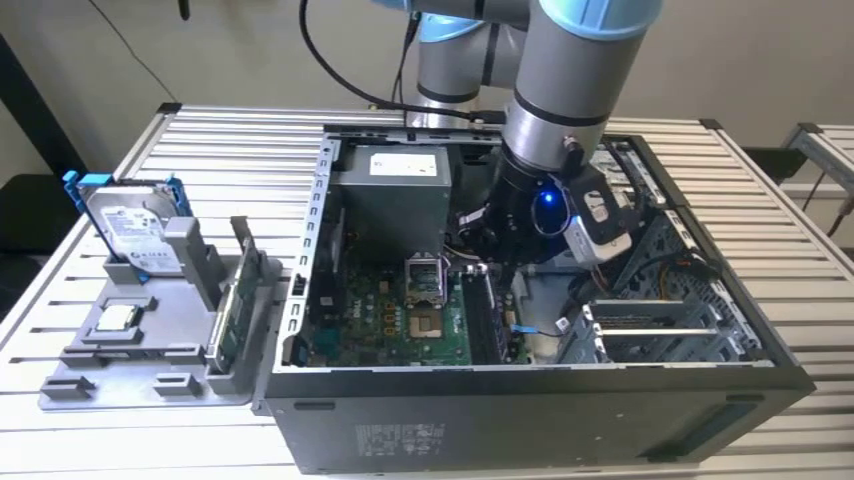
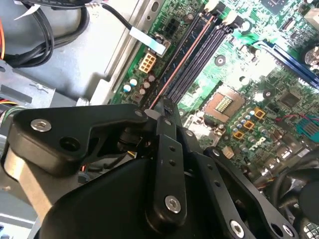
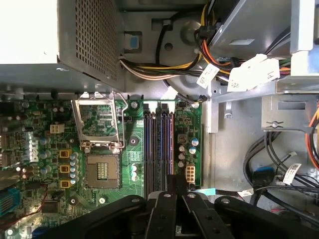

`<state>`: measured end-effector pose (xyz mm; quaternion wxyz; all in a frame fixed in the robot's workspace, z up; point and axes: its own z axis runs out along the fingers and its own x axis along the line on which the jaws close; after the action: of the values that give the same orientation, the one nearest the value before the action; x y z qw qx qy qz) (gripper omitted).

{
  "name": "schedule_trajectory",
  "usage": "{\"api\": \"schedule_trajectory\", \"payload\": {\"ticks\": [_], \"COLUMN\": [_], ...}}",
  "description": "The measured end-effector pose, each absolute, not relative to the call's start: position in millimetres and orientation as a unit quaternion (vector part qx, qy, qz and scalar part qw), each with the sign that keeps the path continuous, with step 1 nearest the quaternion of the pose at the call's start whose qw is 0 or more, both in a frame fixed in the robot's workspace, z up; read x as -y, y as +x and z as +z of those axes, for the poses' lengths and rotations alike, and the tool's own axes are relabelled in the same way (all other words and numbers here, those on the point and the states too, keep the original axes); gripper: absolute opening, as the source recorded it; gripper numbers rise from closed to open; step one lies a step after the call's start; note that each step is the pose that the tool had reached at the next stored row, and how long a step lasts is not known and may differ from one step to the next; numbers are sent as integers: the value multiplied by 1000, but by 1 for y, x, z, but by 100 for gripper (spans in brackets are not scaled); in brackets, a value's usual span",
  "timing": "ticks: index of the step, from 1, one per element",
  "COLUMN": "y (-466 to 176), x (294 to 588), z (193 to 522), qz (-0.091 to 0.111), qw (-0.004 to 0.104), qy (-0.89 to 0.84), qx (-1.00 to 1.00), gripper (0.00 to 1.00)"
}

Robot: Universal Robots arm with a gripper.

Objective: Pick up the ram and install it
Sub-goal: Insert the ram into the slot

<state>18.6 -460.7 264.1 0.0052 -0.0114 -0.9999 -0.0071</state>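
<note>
The ram (image 3: pixel 172 144) is a thin dark stick seen edge-on, standing in the outermost memory slot of the motherboard (image 3: pixel 132 144) inside the open computer case (image 1: pixel 534 400). Its top edge shows as a reddish line (image 2: pixel 184 59) in the second wrist view. My gripper (image 3: pixel 175 183) is shut on the ram's near part, its black fingers pressed together over the slot. The fingertips (image 2: pixel 166 107) sit right at the slot line. In the exterior view the arm (image 1: pixel 561 110) reaches down into the case above the memory slots.
A grey power supply (image 1: pixel 387 185) and bundled cables (image 3: pixel 164 64) crowd the case's far end. The open processor socket (image 3: pixel 102 172) lies beside the slots. A drive cage (image 1: pixel 654 320) fills the case's right. On the exterior view's left, a tray (image 1: pixel 134 360) holds a hard drive (image 1: pixel 134 225) and a green board (image 1: pixel 227 320).
</note>
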Motion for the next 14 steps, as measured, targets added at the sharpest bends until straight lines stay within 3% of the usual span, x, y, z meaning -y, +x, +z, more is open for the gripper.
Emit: {"api": "schedule_trajectory", "payload": {"ticks": [14], "y": [19], "x": [461], "z": [264], "qz": [-7], "qw": [6], "qy": [38], "qx": [999], "gripper": [11]}}
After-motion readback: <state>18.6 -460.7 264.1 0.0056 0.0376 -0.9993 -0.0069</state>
